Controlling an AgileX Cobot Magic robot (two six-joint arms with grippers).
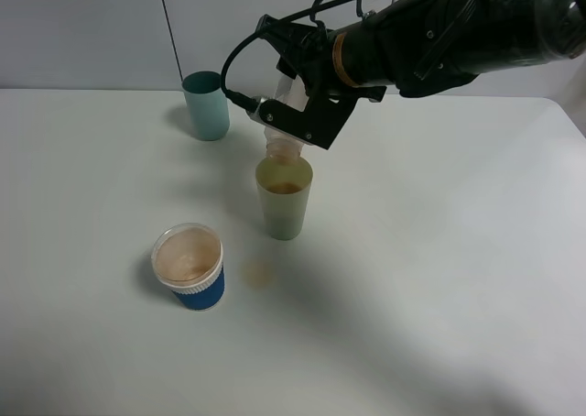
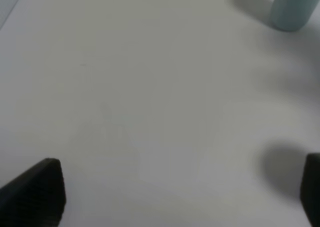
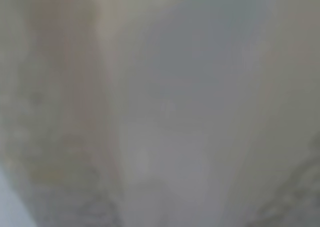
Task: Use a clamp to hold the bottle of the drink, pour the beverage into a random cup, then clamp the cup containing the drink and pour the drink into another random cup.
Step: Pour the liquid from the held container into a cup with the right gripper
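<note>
- Your right arm (image 1: pixel 439 36) comes in from the far right edge, high above the counter (image 1: pixel 439 279), and crosses past the middle with its wrist angled down and to the left.
- The right tool (image 1: pixel 307 123) is clenched on the bottle (image 1: pixel 282 147), which is tipped over steeply with the neck pointing down.
- That open neck sits right at the rim of the yellow-green cup (image 1: pixel 282 216), just above its far edge; whether they touch, you can't tell from here.
- The cup stands upright near the middle of the counter, directly under the right tool, with pinkish-brown beverage (image 1: pixel 285 188) showing inside it.
- The blue cup (image 1: pixel 200 292) with the white rim stands nearer the camera and to the left, well apart, pinkish-brown inside too.
- A faint stain (image 1: pixel 259 272) lies on the counter between the blue cup and the yellow-green one.
- The teal cup (image 1: pixel 206 104) stands upright at the back, left of the tool.
- Only the high camera gives you the pour; the right wrist view is a pale blur, too close to read.
- Your left tool (image 2: pixel 180 189) appears only in the left wrist view: released, jaws spread wide, holding nothing, bare counter beneath, the teal cup far off at the frame's edge.
</note>
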